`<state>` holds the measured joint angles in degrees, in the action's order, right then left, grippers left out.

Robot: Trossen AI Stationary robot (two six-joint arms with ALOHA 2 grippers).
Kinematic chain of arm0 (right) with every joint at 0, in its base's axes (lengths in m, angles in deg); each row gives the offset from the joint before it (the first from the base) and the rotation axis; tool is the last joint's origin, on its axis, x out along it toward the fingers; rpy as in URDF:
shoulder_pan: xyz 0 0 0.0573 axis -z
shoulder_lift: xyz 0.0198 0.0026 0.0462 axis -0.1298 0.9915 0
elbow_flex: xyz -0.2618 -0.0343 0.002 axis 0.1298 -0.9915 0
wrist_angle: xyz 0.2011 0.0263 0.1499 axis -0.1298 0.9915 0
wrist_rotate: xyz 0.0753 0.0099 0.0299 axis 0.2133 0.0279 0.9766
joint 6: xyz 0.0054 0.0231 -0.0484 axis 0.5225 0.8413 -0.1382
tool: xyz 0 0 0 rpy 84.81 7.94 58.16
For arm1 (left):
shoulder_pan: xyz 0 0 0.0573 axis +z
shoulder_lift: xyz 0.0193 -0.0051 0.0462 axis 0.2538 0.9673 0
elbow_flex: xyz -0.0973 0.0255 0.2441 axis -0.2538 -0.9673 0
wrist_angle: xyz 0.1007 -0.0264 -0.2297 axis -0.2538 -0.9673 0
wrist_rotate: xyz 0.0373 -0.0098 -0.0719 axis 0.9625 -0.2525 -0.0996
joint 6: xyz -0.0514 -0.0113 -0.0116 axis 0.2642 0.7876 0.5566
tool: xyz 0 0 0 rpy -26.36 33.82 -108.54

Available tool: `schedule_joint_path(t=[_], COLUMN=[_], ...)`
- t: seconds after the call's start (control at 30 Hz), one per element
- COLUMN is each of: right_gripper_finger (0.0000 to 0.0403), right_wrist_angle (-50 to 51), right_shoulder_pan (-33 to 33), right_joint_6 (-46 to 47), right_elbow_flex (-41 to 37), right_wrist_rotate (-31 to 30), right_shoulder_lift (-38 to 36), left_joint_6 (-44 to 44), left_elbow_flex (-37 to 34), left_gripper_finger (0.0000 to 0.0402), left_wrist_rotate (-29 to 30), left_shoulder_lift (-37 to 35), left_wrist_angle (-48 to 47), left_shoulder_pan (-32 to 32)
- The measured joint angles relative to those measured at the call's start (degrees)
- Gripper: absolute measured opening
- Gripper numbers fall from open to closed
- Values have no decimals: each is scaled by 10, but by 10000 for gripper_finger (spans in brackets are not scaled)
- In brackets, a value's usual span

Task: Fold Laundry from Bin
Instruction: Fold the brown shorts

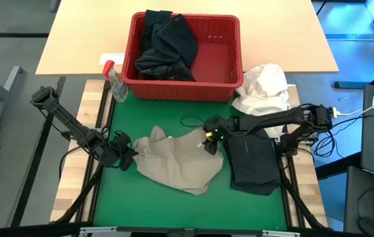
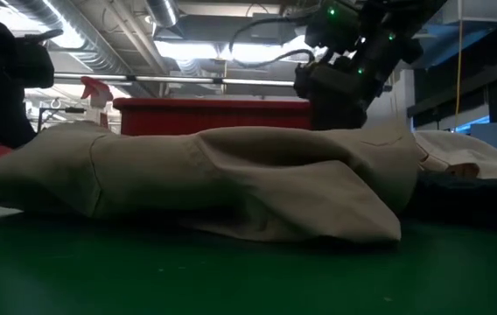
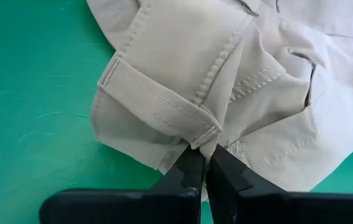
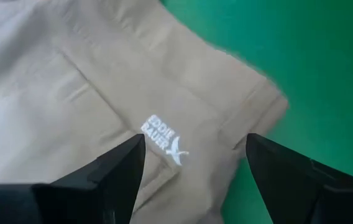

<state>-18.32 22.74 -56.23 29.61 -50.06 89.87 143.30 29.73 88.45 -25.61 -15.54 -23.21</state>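
A khaki garment (image 1: 177,161) lies crumpled on the green mat (image 1: 154,204), its full length resting on it. My left gripper (image 1: 129,157) is at the garment's left end and is shut on it; the left wrist view shows the shut fingers (image 3: 202,165). My right gripper (image 1: 210,141) hovers open over the garment's right part, its fingers (image 4: 192,165) straddling a white logo (image 4: 164,140) without touching. Black laundry (image 1: 167,46) is heaped in the left half of the red bin (image 1: 220,18), one piece draped over the far rim. My left gripper pinches a stitched, folded-over seam (image 3: 204,140) at the khaki garment's left end between its two fingers, next to a sewn strap. More than one layer is bunched there. The fingers slant down from the table's left. The garment lies slack on the mat.
A folded black garment (image 1: 253,164) lies on the mat's right side, under my right arm. A white cloth bundle (image 1: 263,89) sits at the bin's right corner. A clear spray bottle (image 1: 116,82) stands left of the bin. Bare mat shows along the near edge.
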Motion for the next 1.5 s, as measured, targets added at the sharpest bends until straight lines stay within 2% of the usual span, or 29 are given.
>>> schedule_joint_path(t=[0.23, 0.37, 0.47, 0.57, 0.77, 0.83, 1.0, 1.17, 1.3, 1.5], right_gripper_finger=[279, 279, 260, 206, 32, 14, 22, 9, 18, 7], right_wrist_angle=[-4, -41, -80, -105, -111, -106, -79, -15, 5, -20], right_shoulder_pan=[26, 28, 19, 19, 20, 20, 20, 19, 19, 20], right_joint_6=[60, 68, 67, 63, 28, 13, -13, -68, -97, -156], right_elbow_flex=[-11, -13, -12, -12, -12, -12, -12, -12, -12, -12], right_wrist_rotate=[30, 100, 126, 133, 126, 117, 99, -8, -83, -88], right_shoulder_lift=[35, 69, 84, 86, 87, 81, 1, -137, -245, -351], left_joint_6=[0, 0, -8, -14, -27, -30, -68, -126, -178, -310], left_elbow_flex=[0, 0, 0, 0, 0, 0, 53, 172, 259, 352], left_gripper_finger=[5, 6, 6, 6, 5, 3, 2, 2, 1, 1], left_wrist_rotate=[14, 12, 11, 11, 27, 33, 22, 47, 98, 233], left_shoulder_lift=[0, 0, 0, 0, 0, 0, -14, -15, -15, -15], left_wrist_angle=[-7, -6, -6, -7, -7, -7, -55, -176, -248, -277], left_shoulder_pan=[0, 0, 0, 0, 0, 0, 1, 1, 1, 1])
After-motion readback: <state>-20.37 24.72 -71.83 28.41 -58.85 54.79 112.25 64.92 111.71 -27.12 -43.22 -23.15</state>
